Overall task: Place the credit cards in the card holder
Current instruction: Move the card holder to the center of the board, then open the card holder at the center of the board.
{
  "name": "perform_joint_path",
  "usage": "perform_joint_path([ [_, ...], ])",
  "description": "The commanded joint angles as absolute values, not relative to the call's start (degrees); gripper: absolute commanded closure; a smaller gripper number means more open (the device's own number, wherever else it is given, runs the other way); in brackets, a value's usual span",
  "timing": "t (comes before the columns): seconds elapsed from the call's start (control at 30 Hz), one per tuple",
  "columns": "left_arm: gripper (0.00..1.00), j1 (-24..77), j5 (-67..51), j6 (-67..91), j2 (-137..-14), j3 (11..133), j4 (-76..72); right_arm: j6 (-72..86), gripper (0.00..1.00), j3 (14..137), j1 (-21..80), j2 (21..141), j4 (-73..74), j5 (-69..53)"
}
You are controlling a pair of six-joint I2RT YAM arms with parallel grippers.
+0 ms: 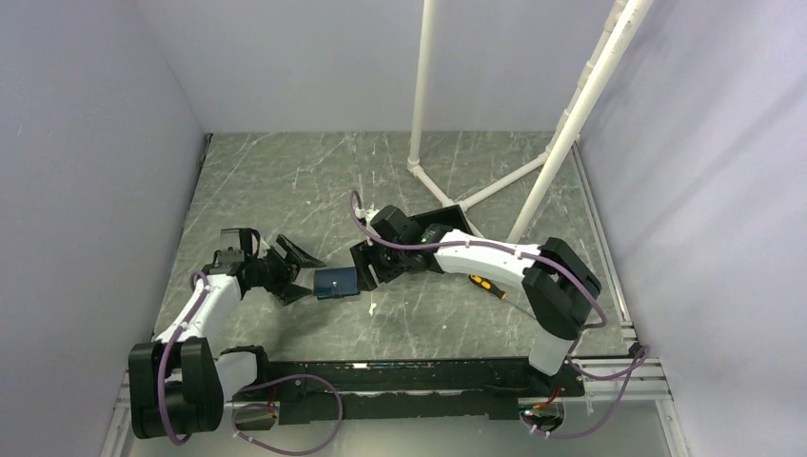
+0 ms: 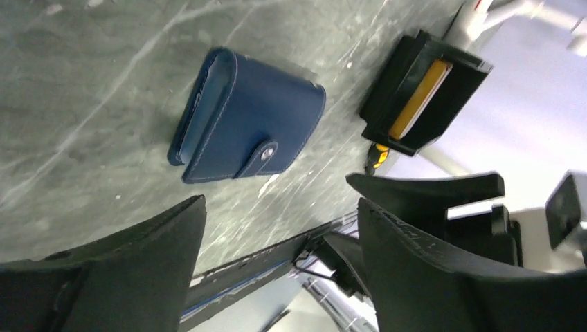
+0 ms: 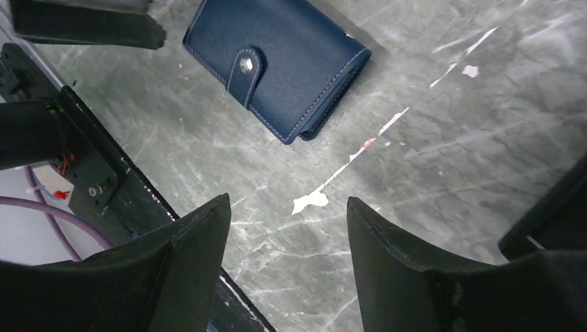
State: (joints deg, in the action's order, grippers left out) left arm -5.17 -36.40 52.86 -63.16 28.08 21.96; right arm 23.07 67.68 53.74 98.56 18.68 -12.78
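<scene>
Table point(image 1: 285, 181): grey, scuffed. Black box point(image 2: 387, 90) stood beyond holder. Left gripper point(image 2: 277, 200) and right gripper point(image 3: 287, 200) both spread wide, empty, flanking card holder point(image 2: 249, 117). Holder lay flat, strap snapped closed. Orange card point(image 2: 420, 98) stood on edge inside box. Likely best: pin holder with one gripper, unsnap strap before fetching card.

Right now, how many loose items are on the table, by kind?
card holder: 1
black box: 1
orange card, visible inside the box: 1
screwdriver: 1
Total: 4
</scene>
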Motion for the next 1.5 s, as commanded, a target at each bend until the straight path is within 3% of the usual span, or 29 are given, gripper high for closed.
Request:
perform_joint_path([
  [0.0, 0.09, -4.9, -36.3, 49.3, -58.5, 35.6, 32.5, 24.1, 0.39, 69.6, 53.8, 100.7, 15.1, -16.3],
  [0.1, 0.03, -5.0, -32.0, 45.9, -57.8, 40.8, 35.1, 24.8, 0.44, 68.6, 54.2, 101.6, 13.5, -17.3],
  [0.17, 0.05, -5.1, -31.7, 43.7, -61.4, 43.0, 33.1, 26.0, 0.48, 68.0, 54.8, 102.4, 11.4, -18.3],
  [0.3, 0.29, -4.4, -40.6, 38.2, -78.2, 49.3, 25.5, 28.4, 0.56, 67.1, 56.9, 104.2, 6.4, -19.1],
  [0.4, 0.44, -2.8, -37.6, 34.3, -90.6, 56.5, 28.5, 28.1, 0.59, 67.0, 59.0, 106.1, 4.5, -17.8],
  [0.7, 0.45, 3.8, -31.8, 34.5, -101.5, 55.7, 26.8, 25.9, 0.67, 67.5, 59.7, 112.1, 3.8, -11.4],
  [0.87, 0.48, 5.4, -30.5, 37.4, -97.7, 48.6, 25.7, 24.8, 0.67, 69.9, 55.9, 113.3, 6.0, -5.5],
  [1.13, 0.49, 8.7, -37.2, 47.8, -83.7, 32.1, 18.9, 23.3, 0.66, 73.1, 49.8, 113.3, 9.9, -9.2],
  [1.33, 0.48, 8.7, -29.8, 44.2, -76.6, 36.7, 28.6, 23.4, 0.62, 72.5, 50.9, 109.5, 17.4, -3.2],
  [1.47, 0.59, 8.7, -27.4, 43.6, -75.4, 39.6, 27.8, 20.9, 0.51, 74.4, 54.8, 108.5, 19.0, 3.5],
])
